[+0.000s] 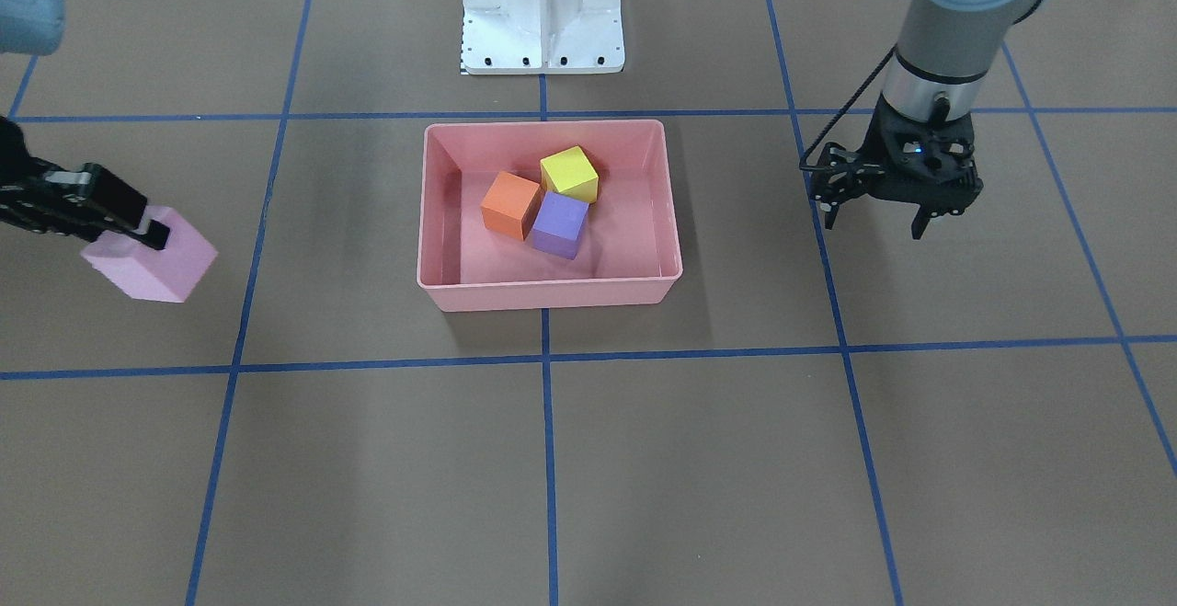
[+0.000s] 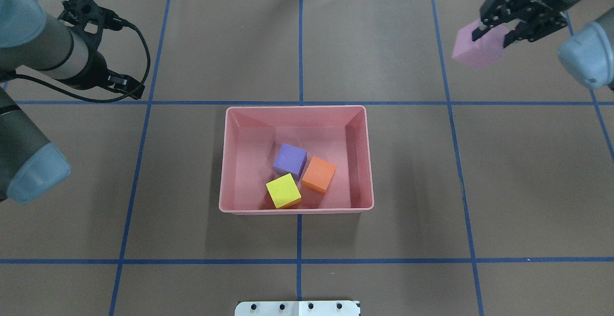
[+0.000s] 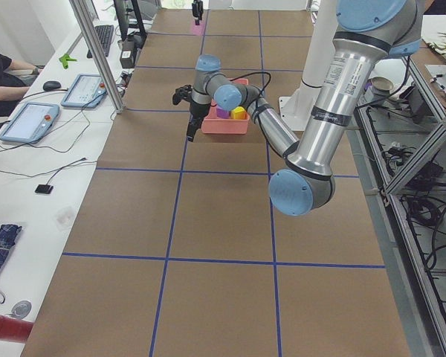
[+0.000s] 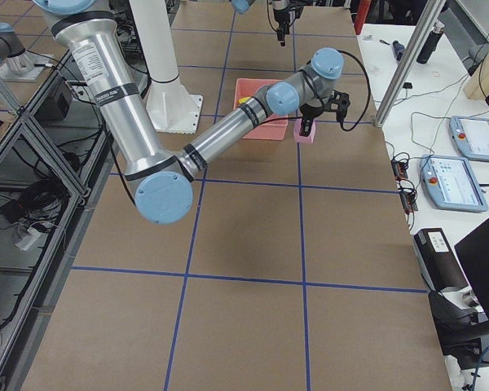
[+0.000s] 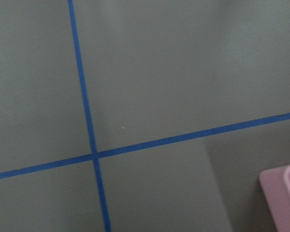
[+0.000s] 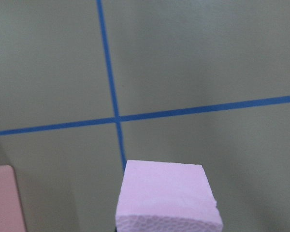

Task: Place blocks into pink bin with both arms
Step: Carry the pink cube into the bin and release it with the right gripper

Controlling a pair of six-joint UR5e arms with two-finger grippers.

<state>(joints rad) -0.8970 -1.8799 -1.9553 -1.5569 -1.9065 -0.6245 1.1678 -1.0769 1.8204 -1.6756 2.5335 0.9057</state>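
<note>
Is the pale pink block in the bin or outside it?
Outside. The right gripper holds the pale pink block off to the side of the pink bin, which contains only the orange block, yellow block and purple block.

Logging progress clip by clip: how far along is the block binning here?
Done: the orange block, yellow block and purple block lie inside the pink bin. In hand: the right pincer grips the pale pink block, well outside the bin. Left: carrying that one over and releasing it. The left pincer is open and empty.
</note>
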